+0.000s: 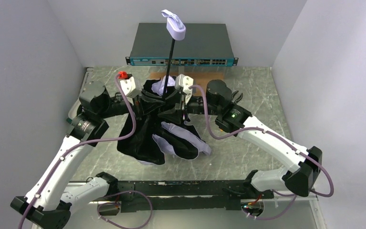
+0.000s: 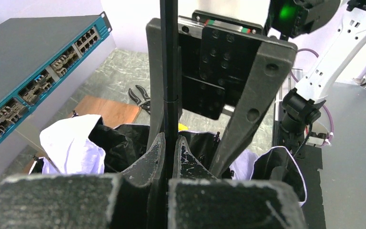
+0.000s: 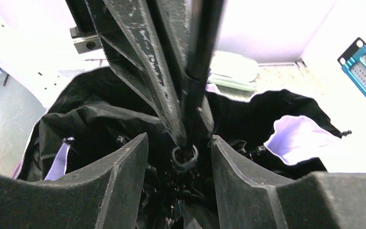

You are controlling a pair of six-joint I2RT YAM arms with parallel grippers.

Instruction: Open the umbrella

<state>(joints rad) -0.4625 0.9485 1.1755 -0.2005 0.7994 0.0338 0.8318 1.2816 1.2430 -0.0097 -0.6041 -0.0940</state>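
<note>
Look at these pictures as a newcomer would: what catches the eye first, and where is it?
The umbrella dominates: its black-lined canopy sprawls crumpled mid-table while its thin shaft stands upright, lavender handle high above. Low on the shaft, the left tool is shut on it and the right tool is open around it. A teal network switch sits at the back.

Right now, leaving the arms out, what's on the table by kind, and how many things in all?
umbrella: 1
network switch: 1
pliers: 1
brown board: 1
pale oval case: 1, seen only in the right wrist view
Total: 5
</note>
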